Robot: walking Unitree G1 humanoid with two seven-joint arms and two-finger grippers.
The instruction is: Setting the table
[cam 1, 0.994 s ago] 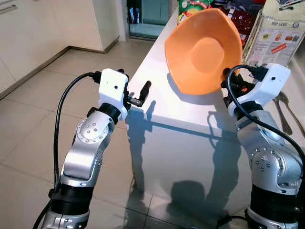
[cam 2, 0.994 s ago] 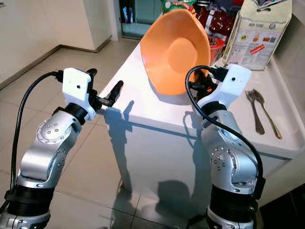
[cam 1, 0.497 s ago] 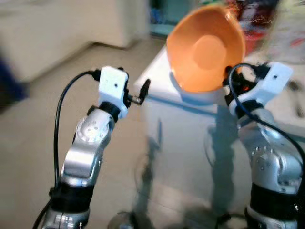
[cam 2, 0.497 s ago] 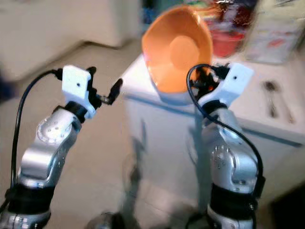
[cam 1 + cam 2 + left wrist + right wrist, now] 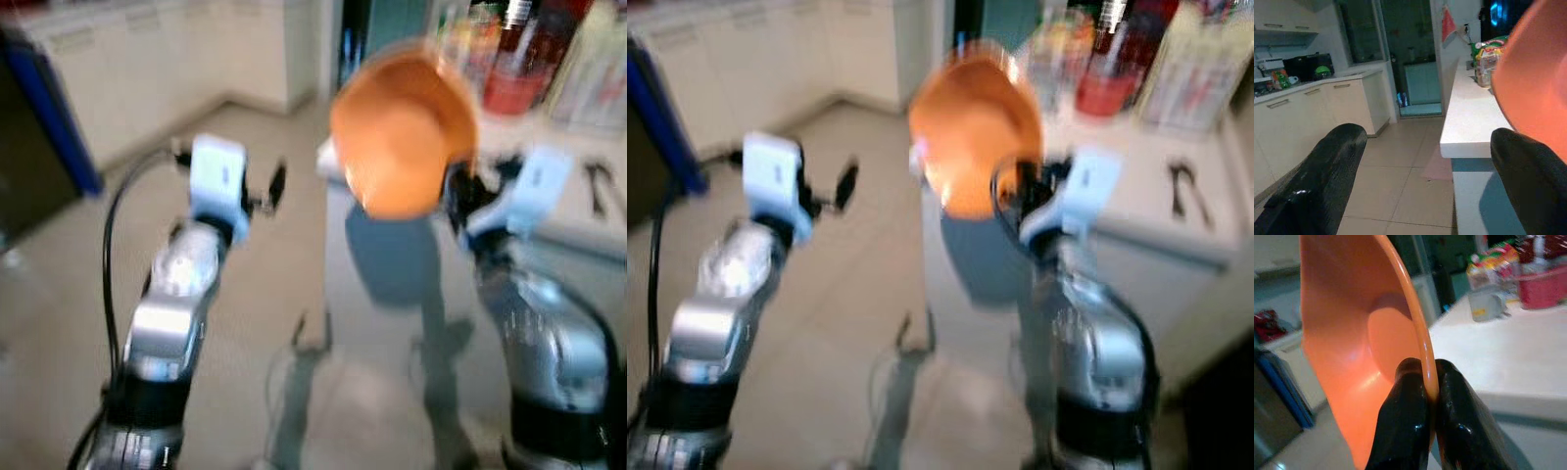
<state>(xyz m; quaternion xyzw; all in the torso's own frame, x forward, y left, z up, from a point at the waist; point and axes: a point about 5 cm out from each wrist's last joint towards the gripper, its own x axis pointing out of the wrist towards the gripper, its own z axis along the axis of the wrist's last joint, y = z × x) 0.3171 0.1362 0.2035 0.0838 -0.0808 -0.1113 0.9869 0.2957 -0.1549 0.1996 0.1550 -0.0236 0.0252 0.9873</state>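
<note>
My right gripper [image 5: 1426, 371] is shut on the rim of an orange bowl [image 5: 402, 132], which stands tilted on edge in the air with its hollow facing me. The bowl [image 5: 1352, 328] hangs above the near left corner of the white counter [image 5: 573, 223]. My left gripper [image 5: 1425, 139] is open and holds nothing. It is raised over the floor to the left of the counter's corner [image 5: 1469, 122]. The eye views are blurred.
Two spoons [image 5: 1185, 186] lie at the counter's right. A red container [image 5: 509, 88], bottles and food packs [image 5: 1488, 269] stand at its back. Cream cabinets [image 5: 1298, 112] line the left wall, with a blue and dark object [image 5: 44, 117] at the far left. Tiled floor spreads to my left.
The whole picture has shifted and blurred, so the camera is moving; the counter now sits further right. Both arms keep their pose and the bowl stays in the right gripper.
</note>
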